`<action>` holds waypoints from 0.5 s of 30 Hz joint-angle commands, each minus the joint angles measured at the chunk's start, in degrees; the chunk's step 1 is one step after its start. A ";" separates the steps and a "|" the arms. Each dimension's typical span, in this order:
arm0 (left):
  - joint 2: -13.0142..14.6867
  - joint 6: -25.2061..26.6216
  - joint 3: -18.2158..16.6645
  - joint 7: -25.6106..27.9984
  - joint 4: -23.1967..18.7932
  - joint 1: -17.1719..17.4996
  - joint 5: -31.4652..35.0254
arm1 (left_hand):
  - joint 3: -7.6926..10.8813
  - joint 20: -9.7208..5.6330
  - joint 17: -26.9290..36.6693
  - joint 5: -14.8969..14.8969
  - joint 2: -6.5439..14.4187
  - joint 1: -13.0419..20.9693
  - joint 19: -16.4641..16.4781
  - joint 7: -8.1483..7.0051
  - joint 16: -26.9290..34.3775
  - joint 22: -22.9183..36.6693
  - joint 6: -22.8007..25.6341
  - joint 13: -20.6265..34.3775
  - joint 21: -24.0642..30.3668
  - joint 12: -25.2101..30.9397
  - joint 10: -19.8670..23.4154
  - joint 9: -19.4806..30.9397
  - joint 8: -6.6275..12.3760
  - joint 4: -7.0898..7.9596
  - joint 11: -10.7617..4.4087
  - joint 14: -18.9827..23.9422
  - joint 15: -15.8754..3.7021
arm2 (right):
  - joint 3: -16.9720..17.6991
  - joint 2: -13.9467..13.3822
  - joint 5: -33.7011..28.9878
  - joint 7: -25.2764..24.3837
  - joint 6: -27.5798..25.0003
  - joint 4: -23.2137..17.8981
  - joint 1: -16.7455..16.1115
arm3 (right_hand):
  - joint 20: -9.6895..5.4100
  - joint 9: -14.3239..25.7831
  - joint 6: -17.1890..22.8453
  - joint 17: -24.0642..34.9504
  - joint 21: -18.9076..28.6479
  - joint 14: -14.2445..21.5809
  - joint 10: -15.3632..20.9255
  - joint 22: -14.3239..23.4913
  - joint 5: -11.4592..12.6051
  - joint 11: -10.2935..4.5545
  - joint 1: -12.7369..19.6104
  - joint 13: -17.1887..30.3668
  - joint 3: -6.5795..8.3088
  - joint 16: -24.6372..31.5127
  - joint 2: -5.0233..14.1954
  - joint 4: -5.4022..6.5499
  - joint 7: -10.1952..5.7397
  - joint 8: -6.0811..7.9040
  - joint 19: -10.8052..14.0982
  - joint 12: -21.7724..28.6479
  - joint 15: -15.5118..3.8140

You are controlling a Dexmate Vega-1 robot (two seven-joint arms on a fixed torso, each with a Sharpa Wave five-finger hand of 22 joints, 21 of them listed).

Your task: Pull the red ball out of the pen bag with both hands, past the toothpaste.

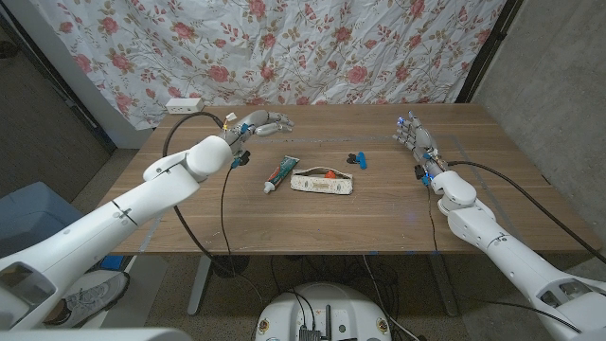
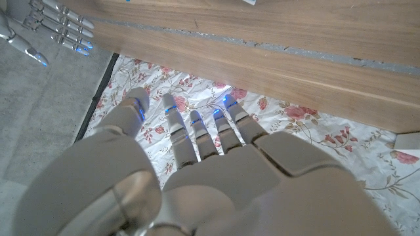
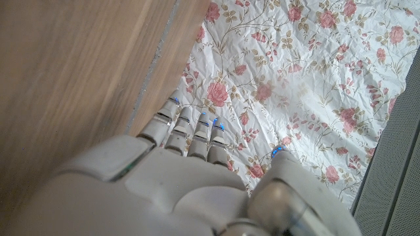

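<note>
Floral cloth backs the wooden table; both hands, left and right, are released, far from the pen bag. One should steady it beside the toothpaste while the other draws the red ball.

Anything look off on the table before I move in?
Nothing stands out. The pen bag lies in the middle with the red ball showing at its opening, the toothpaste beside it. Left hand and right hand hold nothing.
</note>
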 commanded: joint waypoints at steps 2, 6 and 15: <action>2.03 7.24 4.85 -4.40 -6.51 -4.07 10.33 | -0.42 -0.16 0.32 0.27 -0.24 2.09 0.58 0.14 -0.01 0.11 2.16 0.30 -0.11 -0.02 1.20 0.35 0.49 0.08 0.07 0.69 -2.68 | 0.22 -0.12 0.47 0.79 0.81 0.83 0.24 | -0.47 0.11 0.81 -0.04 0.11 0.29 0.44 0.13 0.39 -0.15 0.28 -0.03 0.01 0.24 0.26 -0.35 0.06 0.40 0.40 0.46 -0.48; 2.15 8.27 7.04 -6.54 -7.02 -5.79 14.77 | -0.77 -0.43 0.33 0.23 -0.78 3.66 0.95 0.08 0.03 0.13 4.28 0.30 -0.12 -0.01 2.18 0.37 0.66 0.15 -0.25 1.33 -2.84 | 0.19 -0.10 0.57 1.09 0.87 1.20 0.39 | -0.52 0.11 1.03 -0.17 0.11 0.32 0.38 0.13 0.37 -0.22 0.20 -0.12 0.06 0.28 0.33 -0.38 0.02 0.45 0.42 0.45 -0.53; 0.72 11.06 11.35 -10.97 -8.05 -8.34 24.52 | -1.80 -1.09 0.34 0.13 -2.25 6.53 1.84 -0.28 0.12 0.15 7.45 0.29 -0.10 -0.07 4.00 0.35 0.50 0.28 -1.08 2.88 -3.46 | 0.51 -0.22 0.69 0.37 0.84 1.11 -0.18 | -0.63 0.11 1.28 -0.41 0.10 0.25 0.43 0.12 0.37 -0.24 0.06 -0.28 0.20 0.31 0.53 -0.42 -0.05 0.49 0.41 0.48 -0.64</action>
